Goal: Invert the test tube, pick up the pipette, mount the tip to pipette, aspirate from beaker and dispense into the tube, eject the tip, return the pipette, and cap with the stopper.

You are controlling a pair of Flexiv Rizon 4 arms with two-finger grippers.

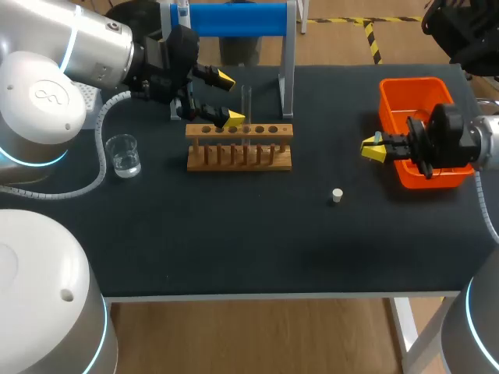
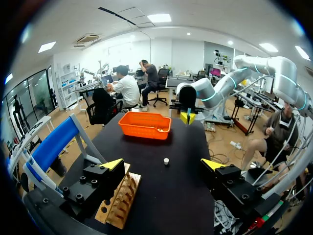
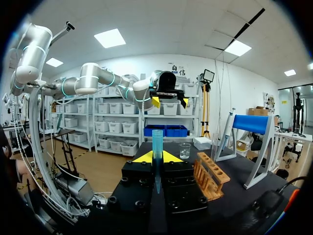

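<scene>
Holding a translucent blue plastic pipette tip [image 3: 157, 139] clamped in the jaws of our right gripper [image 1: 374, 148], wide end pointing up, probably so the pipette can be pushed into it. That gripper hovers over the black bench [image 1: 234, 249], just beside the orange plastic bin [image 1: 405, 84], which we take to be where the tip gets ejected. Our left gripper [image 1: 228, 98] has its jaws wide apart and holds nothing; it hangs above the near-left end of the wooden test tube rack [image 1: 239, 148]. A clear glass test tube [image 1: 246, 100] stands upright in the rack just beside it; we can't tell which end is up. The white pipette [image 3: 229, 126] sits on the blue and grey stand [image 1: 234, 19] behind the rack, an easy reach for the open left jaws, so we judge that pickup is next. A small glass beaker [image 1: 123, 154] of clear liquid sits left of the rack. A small white stopper [image 1: 337, 195] lies loose between rack and bin, untouched.
</scene>
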